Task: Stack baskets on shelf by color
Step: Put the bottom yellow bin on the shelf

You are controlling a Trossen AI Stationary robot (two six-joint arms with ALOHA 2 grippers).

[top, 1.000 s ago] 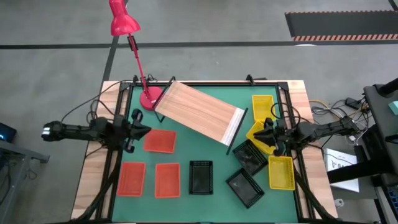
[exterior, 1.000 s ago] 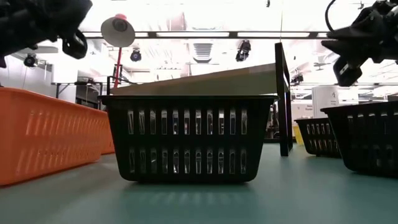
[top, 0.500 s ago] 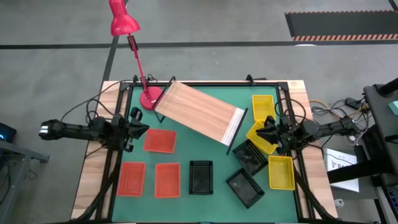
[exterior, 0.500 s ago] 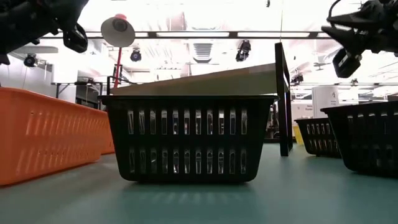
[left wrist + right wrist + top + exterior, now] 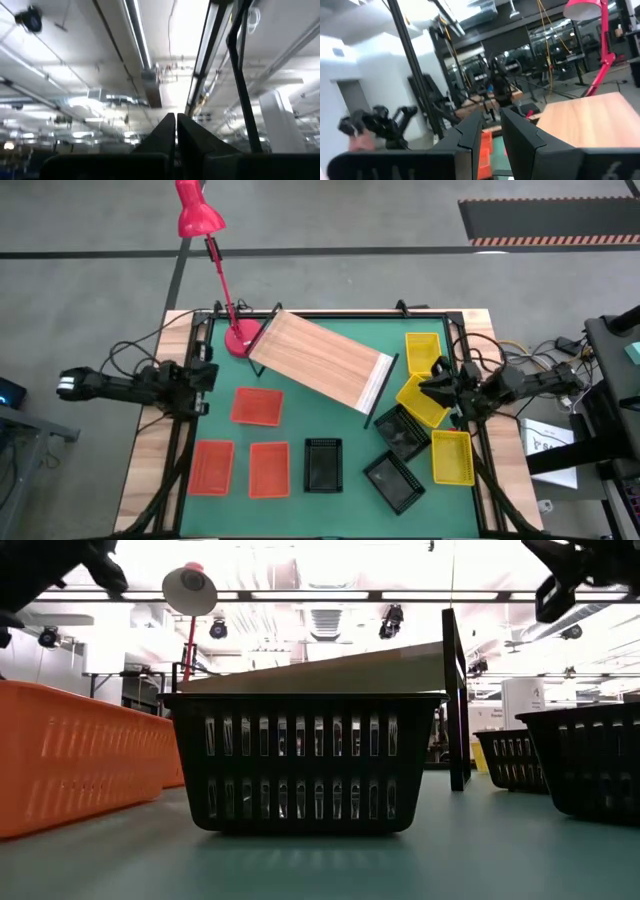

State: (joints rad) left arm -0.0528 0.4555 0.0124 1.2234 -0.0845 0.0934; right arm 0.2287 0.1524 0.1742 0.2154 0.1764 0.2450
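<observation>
Left gripper (image 5: 203,375) shut and empty beside red basket (image 5: 257,406); right gripper (image 5: 437,385) slightly open over yellow basket (image 5: 421,401).

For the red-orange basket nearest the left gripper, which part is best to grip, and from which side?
Probably a long rim of the red-orange basket, from above. It lies flat and open side up, apart from the other baskets, so one finger can go inside the thin wall and one outside. The left gripper is closest.

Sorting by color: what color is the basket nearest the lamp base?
Red-orange basket, clearest in the high view.
</observation>
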